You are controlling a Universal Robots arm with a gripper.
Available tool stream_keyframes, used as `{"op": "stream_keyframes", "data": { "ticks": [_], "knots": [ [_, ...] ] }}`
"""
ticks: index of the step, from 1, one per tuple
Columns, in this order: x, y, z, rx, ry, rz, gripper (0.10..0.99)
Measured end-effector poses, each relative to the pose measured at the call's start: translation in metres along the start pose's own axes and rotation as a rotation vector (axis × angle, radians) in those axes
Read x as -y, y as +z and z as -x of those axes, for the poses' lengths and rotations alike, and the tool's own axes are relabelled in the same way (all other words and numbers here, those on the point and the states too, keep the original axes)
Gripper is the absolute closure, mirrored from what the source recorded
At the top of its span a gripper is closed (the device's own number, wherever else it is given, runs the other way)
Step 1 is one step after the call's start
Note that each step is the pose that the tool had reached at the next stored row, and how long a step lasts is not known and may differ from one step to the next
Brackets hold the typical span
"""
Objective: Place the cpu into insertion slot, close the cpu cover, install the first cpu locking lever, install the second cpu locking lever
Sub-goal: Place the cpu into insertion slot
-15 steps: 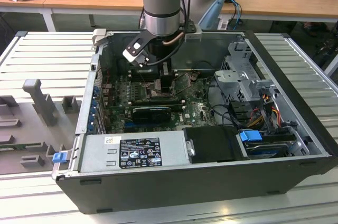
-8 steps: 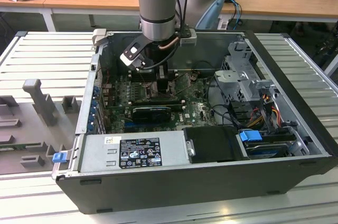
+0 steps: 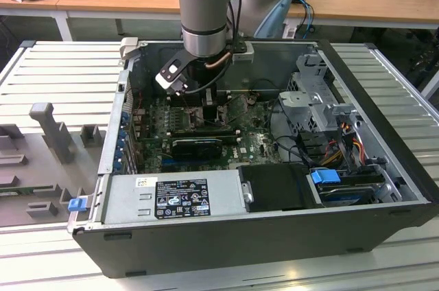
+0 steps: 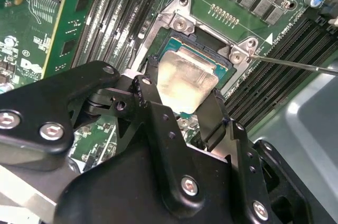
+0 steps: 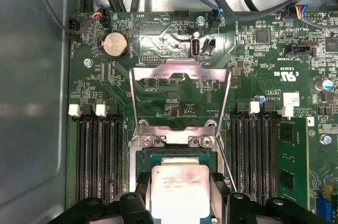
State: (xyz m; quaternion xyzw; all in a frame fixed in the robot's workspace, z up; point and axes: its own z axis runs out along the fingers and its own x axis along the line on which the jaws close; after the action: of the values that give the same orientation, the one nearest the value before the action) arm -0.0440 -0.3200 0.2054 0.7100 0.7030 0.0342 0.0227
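Inside the open case [image 3: 274,236], at 12 o'clock from the long black card [image 3: 197,145] in the exterior view, my gripper [image 3: 210,107] clamps the cpu [image 4: 186,78] by two opposite edges. The cpu lies directly over the insertion slot [image 5: 154,157]; I cannot tell whether it is seated. The cpu cover [image 5: 179,67] is swung open.

Hidden: cpu [image 4: 187,78] edge behind pincer [image 4: 182,97]; most of insertion slot [image 4: 208,38] under cpu.
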Motion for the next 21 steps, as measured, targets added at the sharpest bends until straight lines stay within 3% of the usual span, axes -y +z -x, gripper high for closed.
{"op": "stream_keyframes", "data": {
  "ticks": [8, 10, 13, 17, 21],
  "knots": [
    [-0.0001, 0.0033, 0.0001, 0.0034, 0.008, 0.0, 0.553],
    [-0.0001, 0.0036, 0.0001, 0.0035, 0.008, 0.0, 0.475],
    [-0.0001, 0.0037, 0.0001, 0.0035, 0.008, 0.0, 0.475],
    [-0.0004, -0.0005, 0.0, 0.0034, 0.008, 0.0, 0.475],
    [-0.0009, -0.0059, -0.0001, 0.0035, 0.009, 0.0, 0.859]
  ]
}}
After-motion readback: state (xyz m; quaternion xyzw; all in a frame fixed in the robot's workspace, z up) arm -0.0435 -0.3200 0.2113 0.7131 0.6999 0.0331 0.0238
